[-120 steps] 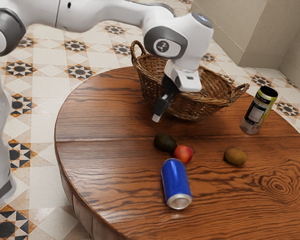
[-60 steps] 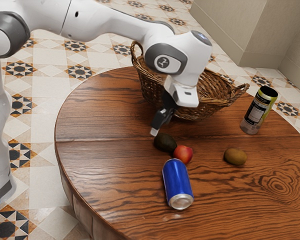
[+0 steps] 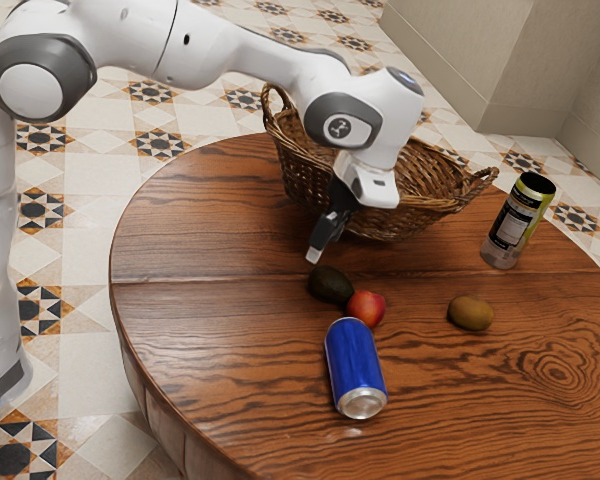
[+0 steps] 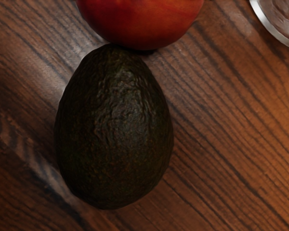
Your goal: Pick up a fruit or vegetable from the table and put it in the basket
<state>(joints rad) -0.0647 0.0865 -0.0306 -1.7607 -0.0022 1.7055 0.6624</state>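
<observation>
A dark avocado (image 4: 114, 130) on the counter (image 3: 200, 230), beside a reddish fruit (image 3: 367, 308), is being overhung by the gripper (image 3: 313, 255), whose spread cannot be told, and is being judged firm, weighty, best clasped across its middle.

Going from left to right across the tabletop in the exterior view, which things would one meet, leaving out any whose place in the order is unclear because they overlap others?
Dark avocado → red-orange fruit → brown fruit → tall can with the dark label.
</observation>
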